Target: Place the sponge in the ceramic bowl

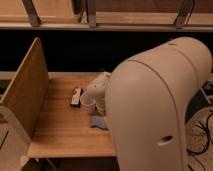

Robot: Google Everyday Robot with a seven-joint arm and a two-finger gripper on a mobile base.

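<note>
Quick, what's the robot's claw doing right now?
Gripper: low beside the plastic cup, just above the sponge; whether open, closed or holding anything cannot be told.

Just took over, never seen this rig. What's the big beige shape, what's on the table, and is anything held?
The beige shape is the robot's own arm, close to the one camera, which looks past it onto a wooden table with an upright wooden panel on its left. The end effector, the arm's grasping tip, is low over the table beside the pale plastic cup. Left of the cup lies a dark-and-white oblong object. The blue-grey sponge lies flat on the table nearer the camera; whether anything is held cannot be told. No ceramic bowl shows; the arm may hide it.
</note>
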